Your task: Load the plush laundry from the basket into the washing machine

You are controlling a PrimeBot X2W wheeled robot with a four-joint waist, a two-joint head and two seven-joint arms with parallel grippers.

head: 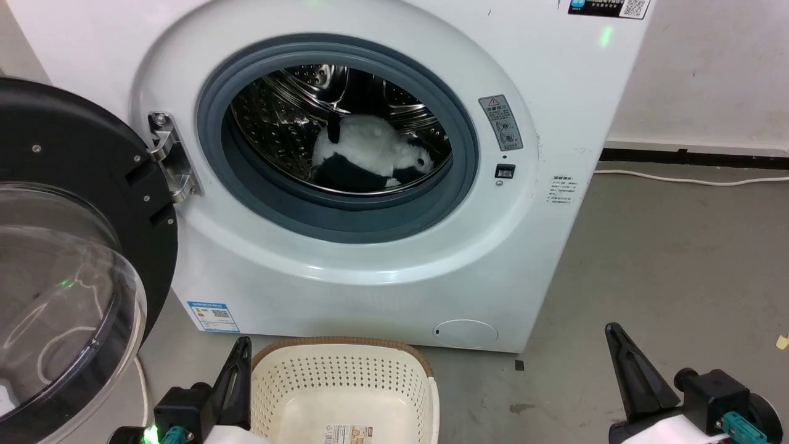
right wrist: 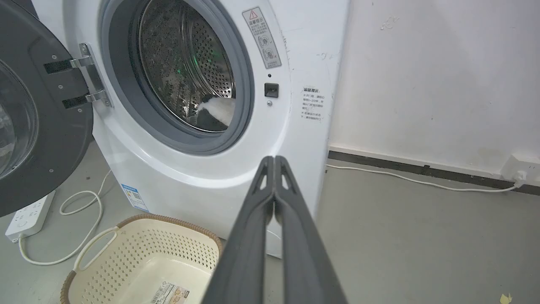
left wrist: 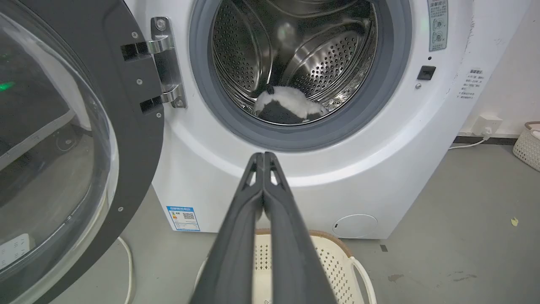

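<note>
Head view: 1 plush panda (head: pixel 370 154) lies inside the steel drum (head: pixel 277 117) of the 1 washing machine (head: pixel 345 259), whose door (head: pixel 74 185) is swung wide open on the left. 1 cream basket (head: pixel 345 376) sits on the floor just in front of the washer, w/ 1 paper label (head: pixel 348 433) on its bottom. L jaws sit just beside the basket's left rim, R jaws well off to its right. Wrist views show both pairs pressed together tip to tip, gripping nothing. A 2nd basket (left wrist: pixel 527 143) stands by the wall.

Shiny perforated steel drum (head: pixel 277 117), fluffy plush panda (head: pixel 370 145), matt cream plastic basket (head: pixel 345 376).
</note>
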